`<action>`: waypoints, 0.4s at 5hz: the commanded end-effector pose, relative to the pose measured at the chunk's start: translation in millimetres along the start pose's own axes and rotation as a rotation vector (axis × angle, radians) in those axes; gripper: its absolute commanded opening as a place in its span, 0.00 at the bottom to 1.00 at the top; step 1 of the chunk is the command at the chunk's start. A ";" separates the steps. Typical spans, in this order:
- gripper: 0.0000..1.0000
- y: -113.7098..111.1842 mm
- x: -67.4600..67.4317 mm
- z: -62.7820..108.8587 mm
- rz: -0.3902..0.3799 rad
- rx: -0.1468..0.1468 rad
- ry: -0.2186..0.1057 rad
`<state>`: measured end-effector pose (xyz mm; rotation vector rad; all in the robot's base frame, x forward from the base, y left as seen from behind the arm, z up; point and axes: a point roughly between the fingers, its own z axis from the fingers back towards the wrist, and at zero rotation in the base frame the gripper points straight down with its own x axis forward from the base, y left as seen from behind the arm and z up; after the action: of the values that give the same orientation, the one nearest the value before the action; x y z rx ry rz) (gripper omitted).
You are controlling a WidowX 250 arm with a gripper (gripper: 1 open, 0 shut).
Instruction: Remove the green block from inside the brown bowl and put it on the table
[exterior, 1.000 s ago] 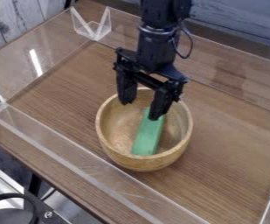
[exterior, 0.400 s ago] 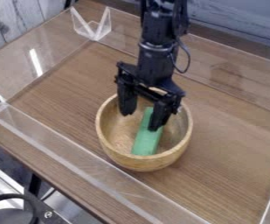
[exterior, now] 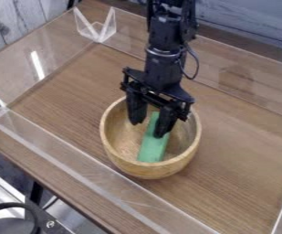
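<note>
Green and flat, the green block (exterior: 154, 143) lies inside the brown bowl (exterior: 121, 149), leaning along the inner slope with its near end low toward the bowl's floor and its far end up beneath my right-hand finger. From this single camera view, I see the gripper (exterior: 157, 120) pointing steeply down into the bowl, its two dark fingers (exterior: 137, 103) above the block, the right one over its far end and the left one off to its left. They look narrower than a full spread, but they are not pinching the block yet, only close to it.

I judge the block to be light and rigid, likely smooth-faced, so it may slip or pivot if caught only at the tip. Its narrow width suits the jaws; I would rather hold it across the long sides, a little nearer its middle, so it hangs straight on the lift.

The bowl sits mid-counter (exterior: 241, 137), with bare wood to the right and left for setting down.
</note>
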<state>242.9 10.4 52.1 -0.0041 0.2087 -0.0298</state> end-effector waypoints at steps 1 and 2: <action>0.00 1.6 3.5 12.6 0.002 -0.008 -0.047; 1.00 1.4 2.7 19.2 -0.001 -0.013 -0.054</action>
<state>239.9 8.8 53.9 -0.0209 0.2246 -0.0390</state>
